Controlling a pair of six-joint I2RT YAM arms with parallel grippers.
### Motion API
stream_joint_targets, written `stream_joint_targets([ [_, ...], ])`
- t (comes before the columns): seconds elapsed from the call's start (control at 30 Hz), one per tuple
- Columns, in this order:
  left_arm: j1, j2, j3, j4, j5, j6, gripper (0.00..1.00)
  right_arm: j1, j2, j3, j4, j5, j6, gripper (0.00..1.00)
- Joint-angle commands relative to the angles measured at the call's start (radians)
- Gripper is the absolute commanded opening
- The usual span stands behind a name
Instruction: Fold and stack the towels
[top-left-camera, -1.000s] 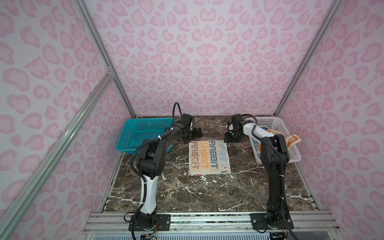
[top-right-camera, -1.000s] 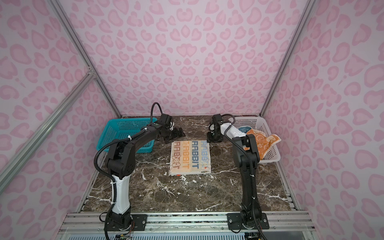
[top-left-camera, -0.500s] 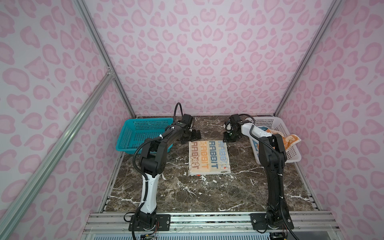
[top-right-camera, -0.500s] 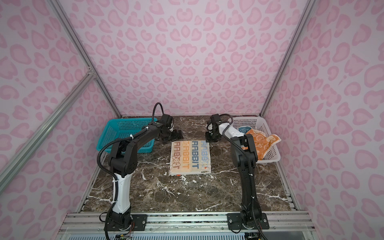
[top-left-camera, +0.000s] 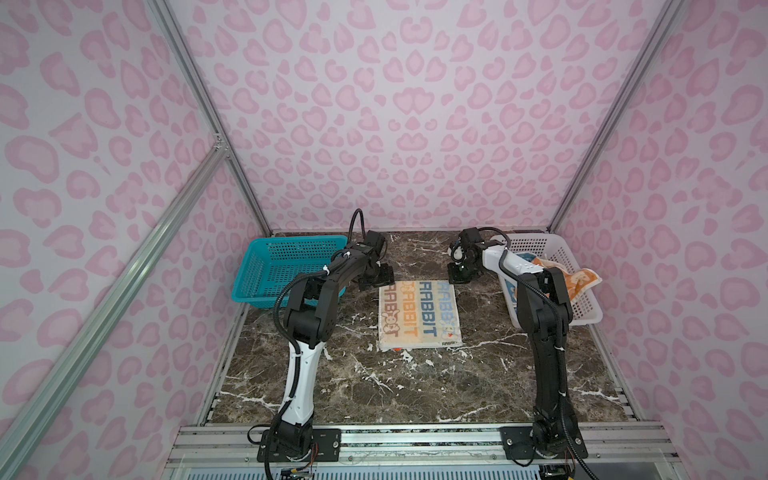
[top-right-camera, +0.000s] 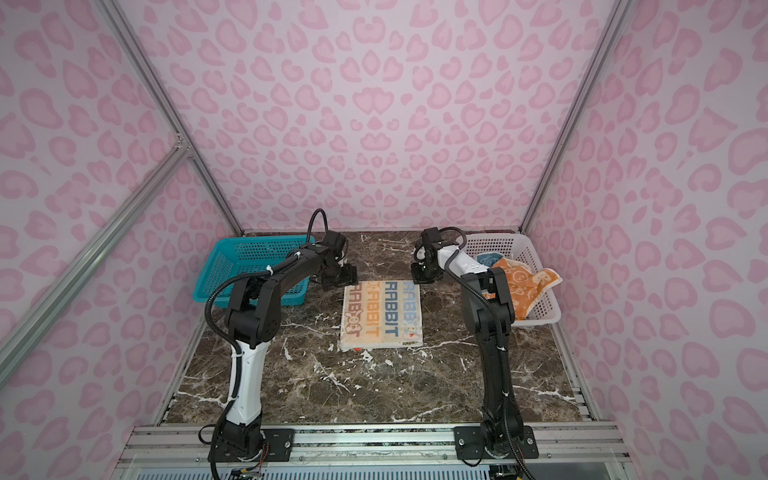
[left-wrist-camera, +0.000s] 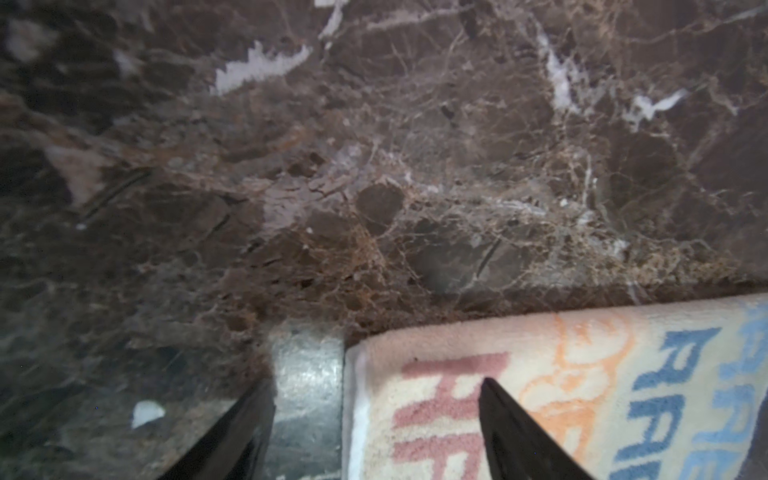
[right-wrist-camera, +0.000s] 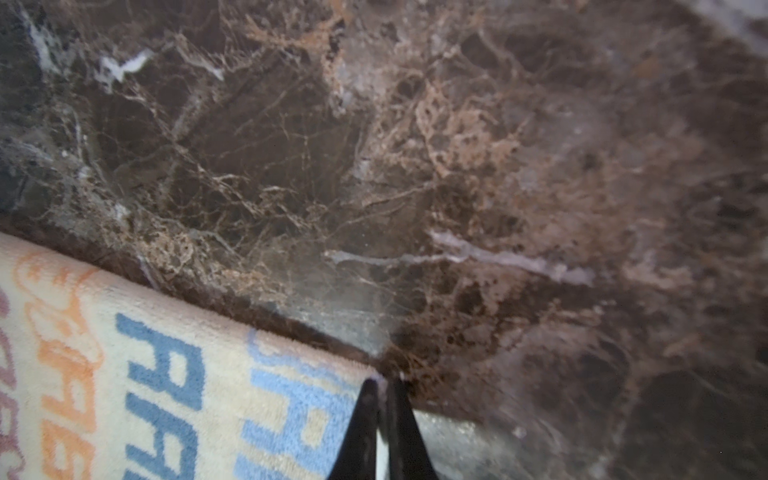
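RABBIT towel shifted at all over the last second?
No. The cream towel sits in the same spot: its near edge keeps the same gap to the white vein patch on the table as a second ago.

The cream towel reads "RABBIT" in blue and orange rows

Blue towel: you see only a sliver in the white basket, right of centre; the orange towel covers the rest.
Cream towel: cut off by the left wrist view's lower edge.
Right gripper: tips together at the cloth's corner; too blurred for you to tell a pinch.
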Motion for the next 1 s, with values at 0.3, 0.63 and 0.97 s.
stream_joint_targets([
  [0.3,0.001,0.043,0.008,0.004,-0.027,0.037,0.38,0.014,0.033,-0.011,-0.068,0.005,-0.015,0.0],
  [0.63,0.002,0.048,-0.005,-0.004,-0.086,0.055,0.28,0.021,0.026,-0.021,-0.068,0.016,-0.018,0.0],
  [0.97,0.008,0.047,-0.011,-0.008,-0.111,0.067,0.23,0.018,0.019,-0.025,-0.069,0.014,-0.018,0.0],
])
